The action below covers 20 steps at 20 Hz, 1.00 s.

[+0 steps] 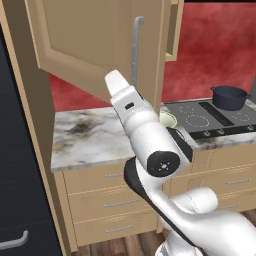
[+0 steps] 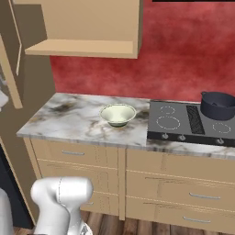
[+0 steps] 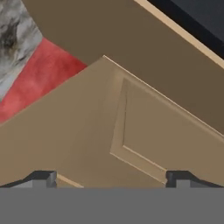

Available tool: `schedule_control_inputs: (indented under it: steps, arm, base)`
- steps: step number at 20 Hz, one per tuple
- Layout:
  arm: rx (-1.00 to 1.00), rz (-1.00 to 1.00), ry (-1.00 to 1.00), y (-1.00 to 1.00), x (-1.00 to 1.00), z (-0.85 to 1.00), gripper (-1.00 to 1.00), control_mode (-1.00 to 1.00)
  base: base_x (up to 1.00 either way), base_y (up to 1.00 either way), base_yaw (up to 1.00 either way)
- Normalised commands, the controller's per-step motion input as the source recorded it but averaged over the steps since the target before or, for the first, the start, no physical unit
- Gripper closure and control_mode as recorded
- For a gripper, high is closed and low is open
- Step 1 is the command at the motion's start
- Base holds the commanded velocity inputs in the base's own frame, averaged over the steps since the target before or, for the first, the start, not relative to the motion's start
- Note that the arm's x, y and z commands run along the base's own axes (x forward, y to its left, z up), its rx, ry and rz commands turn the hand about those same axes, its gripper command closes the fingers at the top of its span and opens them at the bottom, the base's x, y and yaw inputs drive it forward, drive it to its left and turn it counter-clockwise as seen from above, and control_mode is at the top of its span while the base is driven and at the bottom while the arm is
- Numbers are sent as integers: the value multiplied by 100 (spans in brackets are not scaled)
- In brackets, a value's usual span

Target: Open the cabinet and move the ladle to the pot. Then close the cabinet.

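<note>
- Two dark finger tips of the gripper (image 3: 111, 178) rise far apart at the bottom of the hand view, so the jaws stand wide open with nothing between them, close in front of a recessed panel.
- That panel belongs to the large light tan wooden wall cabinet (image 1: 95, 42), whose door is swung open; its long vertical grey metal bar handle (image 1: 135, 47) shows in the left base view just above the white arm (image 1: 145, 135).
- From the right base view the cabinet (image 2: 85, 27) shows as an open tan box above the counter; I cannot tell what lies inside.
- On the black cooktop (image 2: 190, 121) the round dark blue-grey cooking pot (image 2: 218, 104) with small side handles sits on a back burner at the far right, well apart from the cabinet.
- In the left base view the pot (image 1: 229, 97) stands at the right end of the cooktop (image 1: 210, 117).
- Near the middle of the grey-veined marble counter (image 2: 69, 117) sits a pale green round bowl (image 2: 118, 114), just left of the cooktop.
- Below the counter are low tan drawers (image 2: 183, 183) with short horizontal handles.
- The slim reddish-brown ladle cannot be made out.
</note>
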Motion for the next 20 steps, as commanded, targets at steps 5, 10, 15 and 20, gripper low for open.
schedule_control_inputs:
  steps: [5, 10, 15, 20]
  arm:
    - [17, -4, 5, -20, 45, 19, -100, -100]
    - [16, -1, 28, -23, 89, 19, -100, -100]
    - [16, 0, 22, -4, 96, 18, -100, -100]
    - [14, 0, 1, 0, 76, 17, -100, -100]
  base:
    - [0, 0, 0]
    - [0, 0, 0]
    - [0, 0, 0]
    - [0, 0, 0]
